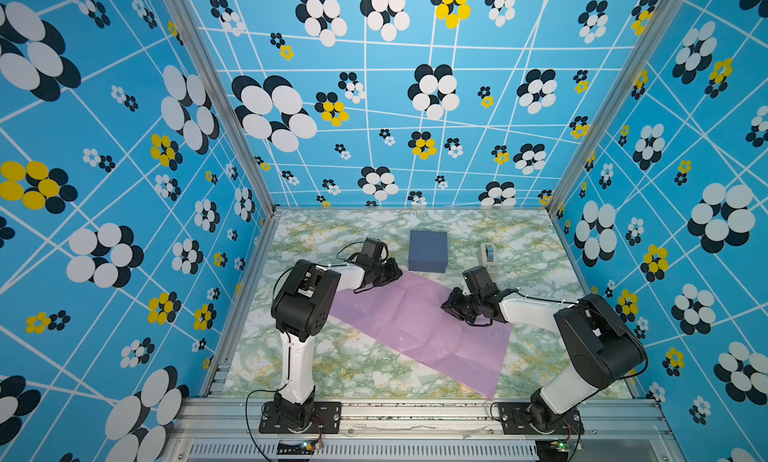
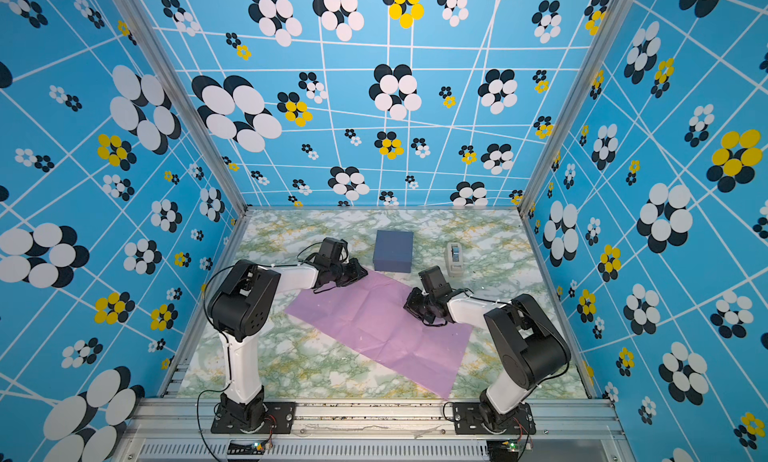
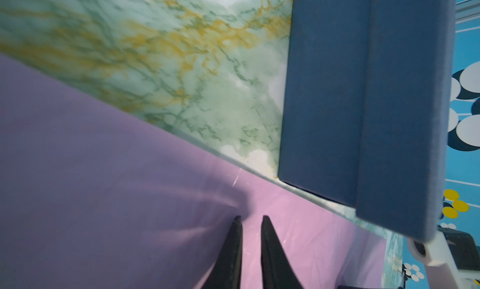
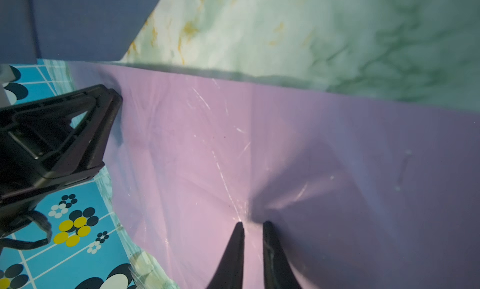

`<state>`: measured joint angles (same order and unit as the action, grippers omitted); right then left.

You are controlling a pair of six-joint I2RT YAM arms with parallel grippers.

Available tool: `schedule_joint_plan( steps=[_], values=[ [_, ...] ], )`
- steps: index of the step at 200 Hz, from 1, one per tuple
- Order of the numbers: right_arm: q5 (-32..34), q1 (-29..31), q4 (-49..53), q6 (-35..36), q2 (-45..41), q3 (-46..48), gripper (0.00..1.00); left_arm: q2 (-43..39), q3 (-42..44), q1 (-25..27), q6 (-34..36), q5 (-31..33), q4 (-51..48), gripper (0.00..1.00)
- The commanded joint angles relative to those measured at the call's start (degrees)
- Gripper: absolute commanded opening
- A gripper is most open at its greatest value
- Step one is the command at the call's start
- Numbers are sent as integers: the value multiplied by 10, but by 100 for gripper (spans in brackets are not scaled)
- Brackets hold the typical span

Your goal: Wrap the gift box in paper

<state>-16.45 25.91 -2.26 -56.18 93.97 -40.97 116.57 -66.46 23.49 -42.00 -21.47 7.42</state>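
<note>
Because the dark blue cardboard gift box [image 1: 427, 250] sits on the green marble table [image 1: 332, 364] off the thin lilac-purple paper [image 1: 415, 327], just beside its far corner at 12 o'clock, I think the sheet must slide under it, and it could rip or slip free if the arms tug different ways. The wrist views show the left gripper [image 3: 250, 219] and the right gripper [image 4: 253, 224] each nearly closed, about to pinch a little bit of paper, which the top views hide. Only the top views show the whole sheet and the small white tape holder [image 1: 488, 254] at 3 o'clock from the box.
</note>
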Motion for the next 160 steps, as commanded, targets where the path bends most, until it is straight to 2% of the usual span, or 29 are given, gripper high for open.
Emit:
schedule_joint_plan(
  steps=[1, 47, 96, 160],
  values=[
    [21, -26, 39, 21, 26, 15, 16, 12, -3, -10, 12, 42, -43, 16],
    [28, -62, 55, 59, 64, 0, 15, 8, 15, -22, 12, 61, -47, 16],
    [14, -66, 45, 67, 100, -43, 14, 27, -5, -27, 11, 65, -47, 16],
    [6, -48, 61, 45, 42, -4, 17, 10, 9, -49, 33, 86, -71, 16]
  ],
)
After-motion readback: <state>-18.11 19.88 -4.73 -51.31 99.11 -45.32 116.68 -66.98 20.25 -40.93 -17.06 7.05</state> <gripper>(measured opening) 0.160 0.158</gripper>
